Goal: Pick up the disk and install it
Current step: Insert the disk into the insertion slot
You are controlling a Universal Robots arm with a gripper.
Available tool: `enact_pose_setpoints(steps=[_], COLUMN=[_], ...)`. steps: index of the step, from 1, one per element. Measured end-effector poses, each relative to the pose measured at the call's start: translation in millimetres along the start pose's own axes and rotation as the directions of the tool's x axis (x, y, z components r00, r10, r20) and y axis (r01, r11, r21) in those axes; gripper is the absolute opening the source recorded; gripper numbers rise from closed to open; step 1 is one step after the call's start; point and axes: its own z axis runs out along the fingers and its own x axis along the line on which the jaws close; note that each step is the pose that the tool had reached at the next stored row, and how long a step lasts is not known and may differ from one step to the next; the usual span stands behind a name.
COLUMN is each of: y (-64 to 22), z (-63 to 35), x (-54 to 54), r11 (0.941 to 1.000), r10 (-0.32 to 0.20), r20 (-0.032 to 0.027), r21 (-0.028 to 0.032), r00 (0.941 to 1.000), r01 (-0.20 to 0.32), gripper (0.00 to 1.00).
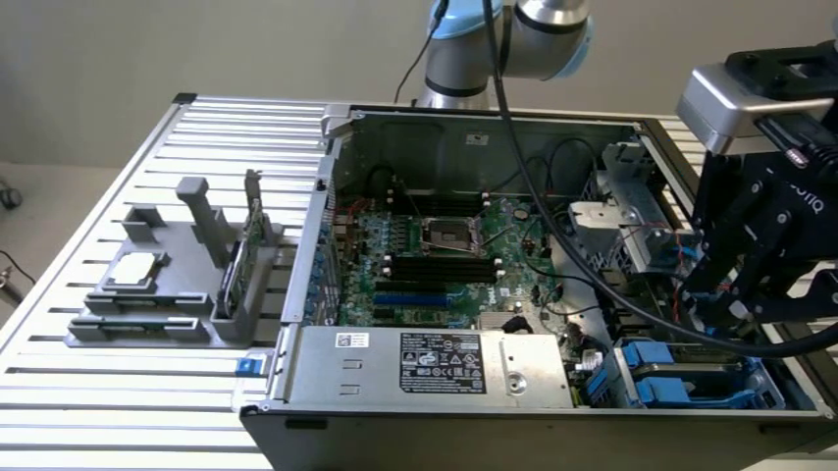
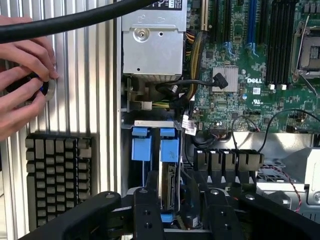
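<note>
Jaws on the arm (image 1: pixel 517 34) hang low over the drive bay (image 2: pixel 150 124) in a corner of the open computer case (image 1: pixel 458 137), at the exterior view's right. In the wrist view the disk (image 2: pixel 172 187) stands on edge in that bay, with its silver side showing and its blue carrier at the far end. It lies between the two jaws, and a second blue plastic piece (image 2: pixel 140 144) is just beside it. Whether the jaws pinch the disk or merely straddle it, I cannot tell. Next to the bay sit the power supply (image 2: pixel 152 47) and the green motherboard (image 2: pixel 250 65).

Outside the case, on the ribbed metal counter (image 1: pixel 78 392), a grey fixture (image 1: pixel 144 329) carries a square silver chip (image 1: pixel 137 270) and an upright green card (image 1: pixel 242 265). A person's hand (image 2: pixel 20 75) rests on the counter, holding a small dark round object (image 2: pixel 44 89). A grey gridded block (image 2: pixel 57 175) lies near it.
</note>
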Motion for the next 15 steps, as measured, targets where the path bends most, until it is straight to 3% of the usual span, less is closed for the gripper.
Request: enact_pose_setpoints(steps=[1, 2, 10, 15], y=[-0.3, -0.6, -4.2, -4.2], z=[0.1, 0.2, 1.1, 1.1], x=[-0.2, -0.4, -5.1, -5.5], r11=[1.0000, 1.0000, 0.9998, 0.9998], r10=[0.000, 0.000, -0.001, -0.001], r20=[-0.0017, -0.0032, -0.0175, -0.0209], r21=[0.0024, 0.0046, 0.0217, 0.0221], r00=[1.0000, 1.0000, 0.9998, 0.9998], r01=[0.000, 0.000, 0.001, 0.001], gripper=[0.38, 0.31, 0.31, 0.31])
